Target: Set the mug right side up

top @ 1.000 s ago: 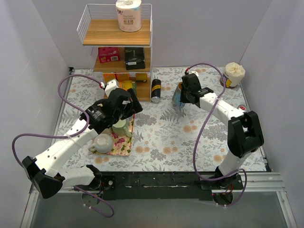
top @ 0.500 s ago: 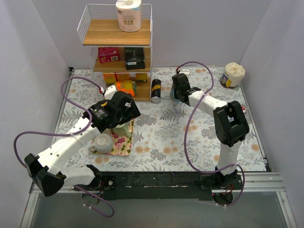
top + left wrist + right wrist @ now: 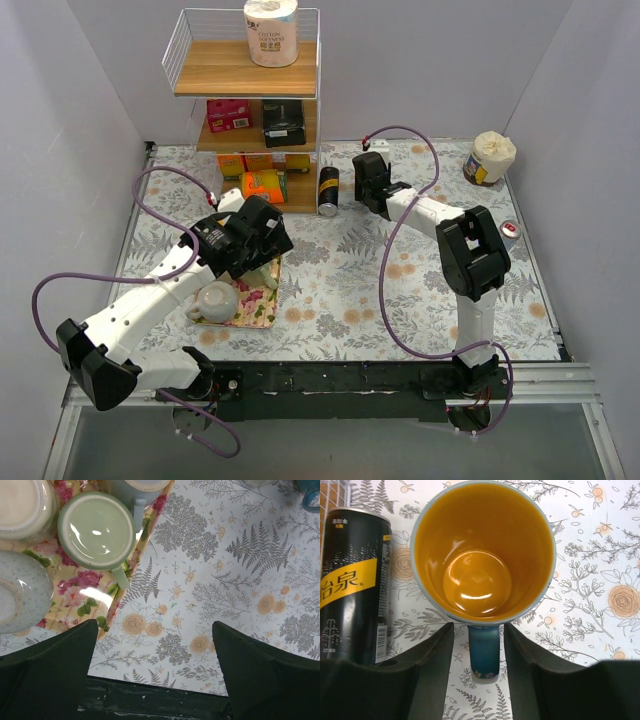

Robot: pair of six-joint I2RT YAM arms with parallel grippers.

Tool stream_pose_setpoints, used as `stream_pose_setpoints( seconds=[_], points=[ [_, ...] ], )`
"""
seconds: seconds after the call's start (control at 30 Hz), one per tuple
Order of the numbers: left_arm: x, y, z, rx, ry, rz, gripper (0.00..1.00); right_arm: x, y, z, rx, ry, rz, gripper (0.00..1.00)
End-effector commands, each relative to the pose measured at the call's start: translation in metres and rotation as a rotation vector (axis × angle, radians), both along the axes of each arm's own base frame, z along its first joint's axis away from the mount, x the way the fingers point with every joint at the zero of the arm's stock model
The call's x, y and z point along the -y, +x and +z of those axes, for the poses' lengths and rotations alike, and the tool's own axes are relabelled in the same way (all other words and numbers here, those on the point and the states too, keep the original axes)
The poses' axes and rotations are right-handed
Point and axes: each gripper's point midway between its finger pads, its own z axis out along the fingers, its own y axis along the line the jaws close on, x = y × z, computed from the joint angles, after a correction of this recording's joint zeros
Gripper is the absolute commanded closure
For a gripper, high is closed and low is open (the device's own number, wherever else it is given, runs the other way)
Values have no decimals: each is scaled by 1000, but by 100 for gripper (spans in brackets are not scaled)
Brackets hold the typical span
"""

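Note:
The mug (image 3: 482, 550) is blue with an orange inside. It stands upright on the floral cloth with its mouth up and its handle (image 3: 484, 652) pointing toward the wrist. My right gripper (image 3: 478, 626) straddles the handle, with a small gap on each side, so it is open. In the top view the right gripper (image 3: 368, 188) covers the mug, just right of the black can. My left gripper (image 3: 155, 630) is open and empty. It hovers over the right edge of the floral tray (image 3: 75, 600), and shows in the top view (image 3: 268, 255).
A black can (image 3: 350, 585) lies right beside the mug on its left, also in the top view (image 3: 327, 190). The tray (image 3: 262, 315) holds a green mug (image 3: 97, 530), a white cup (image 3: 215, 298) and a grey cup (image 3: 15, 595). A wire shelf (image 3: 250, 80) stands behind.
My right arm has moved slightly left with the mug, beside the black can, and the mug now stands on the cloth. My left gripper has shifted slightly over the tray.

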Motion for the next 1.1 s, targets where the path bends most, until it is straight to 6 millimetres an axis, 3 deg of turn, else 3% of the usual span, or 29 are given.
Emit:
stream_pose_setpoints(
  seconds=[0.0,0.27,0.3,0.47,0.7,0.9,1.07],
  points=[
    [-7,-7,-13,-47,16,39,2,-12,13,40,97,84,-8,43],
    [-12,-11,-36,-100,53,74,2,-9,-19,61,6,172,-26,30],
    [-12,-11,-39,-103,53,78,2,-9,-23,69,0,189,-16,13],
    [-20,-7,-49,-88,74,156,2,-7,-50,85,-93,238,-17,11],
    [-19,3,-65,-55,66,200,2,11,-89,130,-102,281,20,6],
    [-17,13,-81,-32,72,211,2,15,-124,145,-116,366,69,7],
    [-15,19,-96,-45,101,212,3,23,-143,137,-145,380,58,8]
  ],
)
